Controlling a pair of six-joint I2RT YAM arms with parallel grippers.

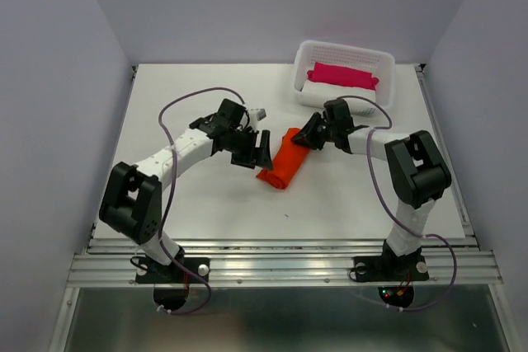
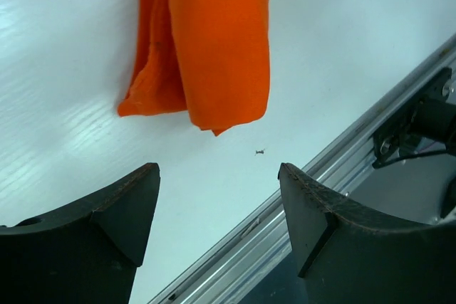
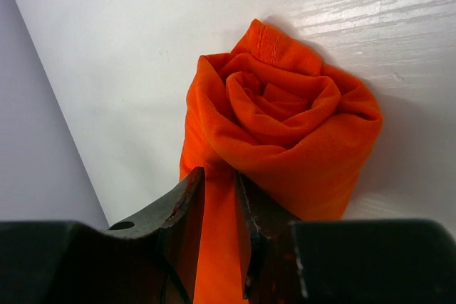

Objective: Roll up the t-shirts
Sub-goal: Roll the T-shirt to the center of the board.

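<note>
The orange-red t-shirt (image 1: 284,161) lies rolled up in a short bundle in the middle of the table. In the right wrist view its spiral end (image 3: 285,126) faces the camera. My right gripper (image 1: 302,137) is at the roll's far end and is shut on a fold of the cloth (image 3: 219,176). My left gripper (image 1: 258,151) is open and empty, just left of the roll. In the left wrist view the roll's near end (image 2: 206,40) lies ahead of the spread fingers (image 2: 128,208), apart from them.
A white perforated basket (image 1: 381,63) stands at the back right with a rolled pink cloth (image 1: 342,75) and a white one (image 1: 334,93) inside. The table's front edge with its metal rail (image 2: 342,154) shows off to one side in the left wrist view.
</note>
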